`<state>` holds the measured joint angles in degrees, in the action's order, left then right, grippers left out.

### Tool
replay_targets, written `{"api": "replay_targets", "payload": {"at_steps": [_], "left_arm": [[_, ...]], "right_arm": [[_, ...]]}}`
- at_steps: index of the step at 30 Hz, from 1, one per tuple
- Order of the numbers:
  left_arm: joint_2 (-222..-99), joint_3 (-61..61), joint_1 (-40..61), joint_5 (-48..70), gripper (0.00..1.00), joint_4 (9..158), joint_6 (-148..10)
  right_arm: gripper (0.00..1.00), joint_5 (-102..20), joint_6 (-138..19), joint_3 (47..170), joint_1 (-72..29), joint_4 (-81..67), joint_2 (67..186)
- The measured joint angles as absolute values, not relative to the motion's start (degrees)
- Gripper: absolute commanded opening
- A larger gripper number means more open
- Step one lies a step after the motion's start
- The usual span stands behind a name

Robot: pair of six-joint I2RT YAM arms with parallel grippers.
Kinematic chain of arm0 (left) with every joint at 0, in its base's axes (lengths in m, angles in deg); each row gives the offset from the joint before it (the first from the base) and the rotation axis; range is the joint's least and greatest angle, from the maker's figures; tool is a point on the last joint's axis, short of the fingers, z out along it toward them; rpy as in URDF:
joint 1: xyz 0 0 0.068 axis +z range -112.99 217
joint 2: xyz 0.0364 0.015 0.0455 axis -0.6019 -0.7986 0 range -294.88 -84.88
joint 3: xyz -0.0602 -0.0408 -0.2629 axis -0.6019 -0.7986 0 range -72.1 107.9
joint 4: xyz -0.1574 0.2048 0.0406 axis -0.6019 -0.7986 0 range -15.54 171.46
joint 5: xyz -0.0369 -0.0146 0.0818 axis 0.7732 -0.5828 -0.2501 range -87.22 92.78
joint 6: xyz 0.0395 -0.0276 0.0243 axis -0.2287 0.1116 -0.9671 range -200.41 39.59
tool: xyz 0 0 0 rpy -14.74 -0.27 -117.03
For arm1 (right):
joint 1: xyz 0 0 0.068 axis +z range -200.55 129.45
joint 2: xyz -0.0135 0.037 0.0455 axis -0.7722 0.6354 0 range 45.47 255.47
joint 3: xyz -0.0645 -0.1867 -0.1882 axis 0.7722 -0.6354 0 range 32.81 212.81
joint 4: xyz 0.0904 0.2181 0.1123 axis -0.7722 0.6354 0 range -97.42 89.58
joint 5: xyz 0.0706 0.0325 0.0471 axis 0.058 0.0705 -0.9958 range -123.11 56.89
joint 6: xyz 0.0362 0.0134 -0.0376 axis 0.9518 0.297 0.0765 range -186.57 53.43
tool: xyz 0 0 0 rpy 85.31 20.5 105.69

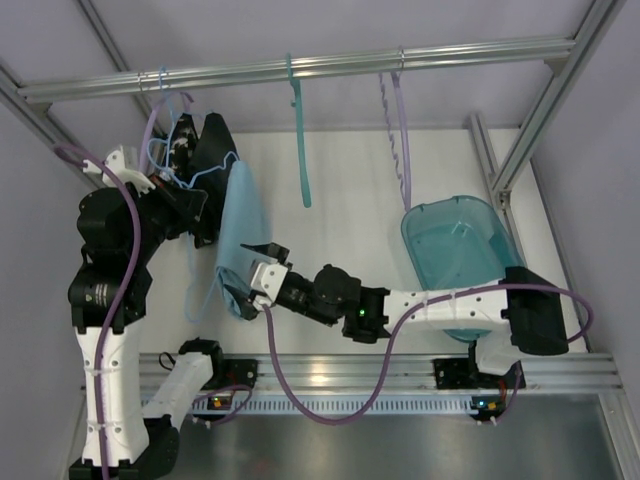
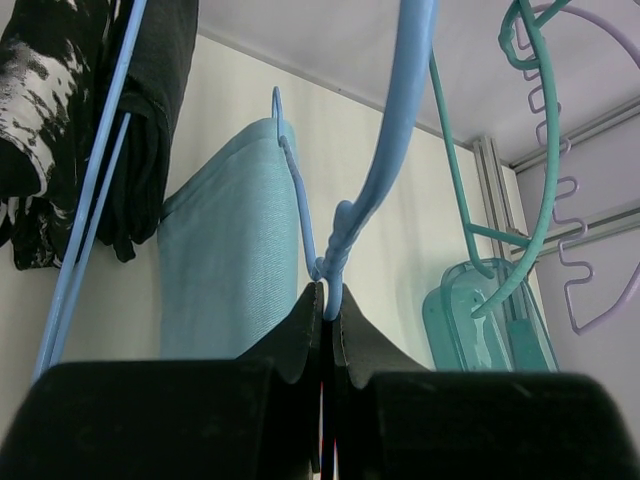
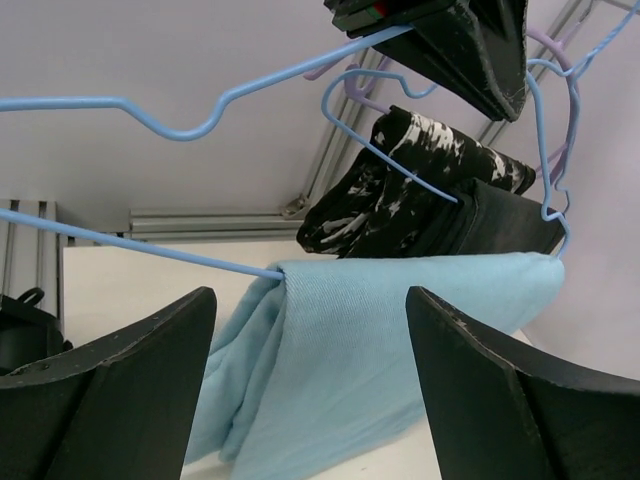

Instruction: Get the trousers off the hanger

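Soft, limp trousers should slide freely; wide right gripper best takes their six o'clock fold; left gripper pinches hanger.

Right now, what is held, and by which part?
Left gripper pinches the thin pale-blue wire hanger at its twisted neck. Right gripper, open, straddles the sky-blue cloth trousers, gripping nothing.

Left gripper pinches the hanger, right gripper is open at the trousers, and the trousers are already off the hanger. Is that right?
Not quite. The trousers are not off: they hang folded over the hanger, on its lower wire, as the right wrist view shows. The rest stands: the left gripper pinches the hanger and the right gripper is open at the trousers.
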<state>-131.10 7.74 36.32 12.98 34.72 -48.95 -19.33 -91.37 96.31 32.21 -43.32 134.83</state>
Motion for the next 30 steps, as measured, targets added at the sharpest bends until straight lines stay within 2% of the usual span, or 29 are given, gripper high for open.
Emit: {"api": "replay_targets", "payload": {"at_steps": [6, 13, 18, 26, 30], "left_arm": [[-130.7, 7.8, 36.3, 13.4, 0.0, 34.7, -48.8], [-130.2, 8.8, 36.3, 14.7, 0.0, 34.5, -48.3], [-129.4, 8.8, 36.4, 15.6, 0.0, 34.5, -47.5], [-129.1, 9.4, 36.4, 16.4, 0.0, 34.1, -47.3], [-129.1, 9.6, 36.4, 16.4, 0.0, 34.3, -47.3]], "right_arm": [[0.76, -17.2, -91.0, 97.7, 32.3, -43.9, 138.0], [0.69, -15.8, -92.0, 97.7, 32.0, -44.4, 138.3], [0.7, -14.8, -93.0, 97.7, 31.5, -45.4, 139.4], [0.59, -13.4, -93.5, 97.8, 30.2, -45.4, 142.7], [0.57, -13.3, -93.4, 97.9, 29.1, -45.5, 142.7]]}}
